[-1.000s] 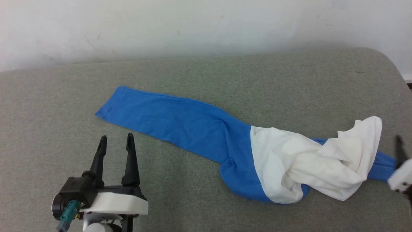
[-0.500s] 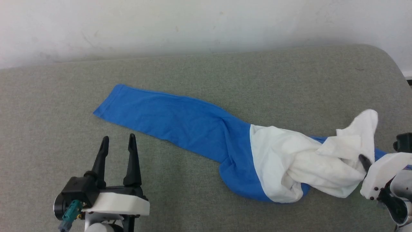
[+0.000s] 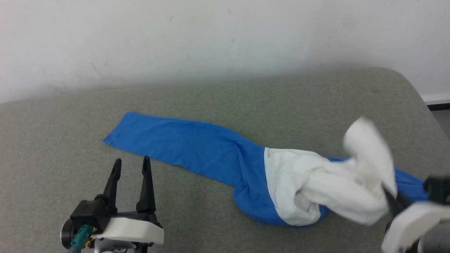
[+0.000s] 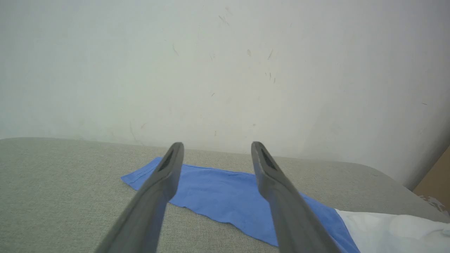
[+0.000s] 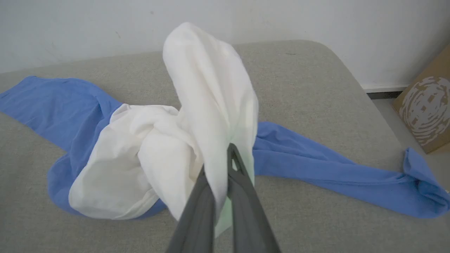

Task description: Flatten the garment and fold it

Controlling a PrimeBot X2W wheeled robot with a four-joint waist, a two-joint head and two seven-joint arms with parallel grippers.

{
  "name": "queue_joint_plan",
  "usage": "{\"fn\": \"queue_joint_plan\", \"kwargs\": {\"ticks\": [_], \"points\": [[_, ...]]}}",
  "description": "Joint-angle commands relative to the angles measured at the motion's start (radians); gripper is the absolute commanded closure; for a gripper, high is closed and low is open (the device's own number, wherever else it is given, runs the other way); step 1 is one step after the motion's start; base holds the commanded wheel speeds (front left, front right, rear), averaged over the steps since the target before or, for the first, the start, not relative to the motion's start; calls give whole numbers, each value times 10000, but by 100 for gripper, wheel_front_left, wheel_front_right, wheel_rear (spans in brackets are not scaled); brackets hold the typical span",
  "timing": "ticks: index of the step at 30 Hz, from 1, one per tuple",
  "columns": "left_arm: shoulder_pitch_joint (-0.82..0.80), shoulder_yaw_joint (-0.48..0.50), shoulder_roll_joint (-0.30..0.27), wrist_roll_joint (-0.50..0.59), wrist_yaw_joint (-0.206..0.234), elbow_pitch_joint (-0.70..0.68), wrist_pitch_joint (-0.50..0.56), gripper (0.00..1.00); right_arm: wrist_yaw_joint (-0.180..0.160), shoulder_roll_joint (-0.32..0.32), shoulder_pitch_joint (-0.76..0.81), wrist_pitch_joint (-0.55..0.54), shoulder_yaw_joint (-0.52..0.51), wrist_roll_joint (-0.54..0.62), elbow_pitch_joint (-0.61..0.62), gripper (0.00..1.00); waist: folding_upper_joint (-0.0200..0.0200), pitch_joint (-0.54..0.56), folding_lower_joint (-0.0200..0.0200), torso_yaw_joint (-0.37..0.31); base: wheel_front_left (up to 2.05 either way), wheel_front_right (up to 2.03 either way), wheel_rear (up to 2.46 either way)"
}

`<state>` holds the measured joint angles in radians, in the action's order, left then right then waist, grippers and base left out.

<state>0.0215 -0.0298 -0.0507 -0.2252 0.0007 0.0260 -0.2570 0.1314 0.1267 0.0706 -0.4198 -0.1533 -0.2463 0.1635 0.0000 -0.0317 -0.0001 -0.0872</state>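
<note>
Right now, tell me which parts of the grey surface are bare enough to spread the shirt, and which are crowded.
Bare: the wide grey surface between wall and garment; also the near strip from the left gripper to the garment's bunched part. Crowded: the right end, where the right gripper pinches the cloth.

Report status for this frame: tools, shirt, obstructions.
Right tool shut on the soft white-and-blue long-sleeved shirt, white fold raised. Left tool open, clear of cloth. Shirt crumpled, unflattened on grey fabric surface. Nothing in the way.
</note>
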Motion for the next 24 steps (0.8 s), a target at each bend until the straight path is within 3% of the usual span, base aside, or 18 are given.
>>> {"fn": "queue_joint_plan", "kwargs": {"ticks": [1,7,13,14,15,20,24], "points": [[140,24,5,75,-47,3,-47,0,-7,-117,655,-350,116,21,455,100,0,139,1,-136,0,0,0],[228,124,5,141,-113,40,-47,0,-7,-508,3159,-2277,647,-515,1690,100,0,155,1,-429,0,0,0],[166,153,5,151,-147,179,-47,0,-7,-644,4195,-3112,123,-669,809,100,0,100,1,-541,0,0,0],[162,156,5,147,-136,209,-47,0,-7,-646,4176,-3023,85,-613,621,96,0,89,1,-547,0,0,0],[169,163,5,144,-123,250,-47,0,-7,-639,4073,-2769,75,-568,513,0,0,80,1,-554,0,0,0],[132,179,5,168,-80,387,-47,0,-7,-709,2932,126,-383,-676,301,0,0,-21,1,-571,0,0,0],[74,165,5,194,-33,464,-47,0,-7,-734,2145,1841,-348,-511,155,0,0,-61,1,-563,0,0,0]]}}
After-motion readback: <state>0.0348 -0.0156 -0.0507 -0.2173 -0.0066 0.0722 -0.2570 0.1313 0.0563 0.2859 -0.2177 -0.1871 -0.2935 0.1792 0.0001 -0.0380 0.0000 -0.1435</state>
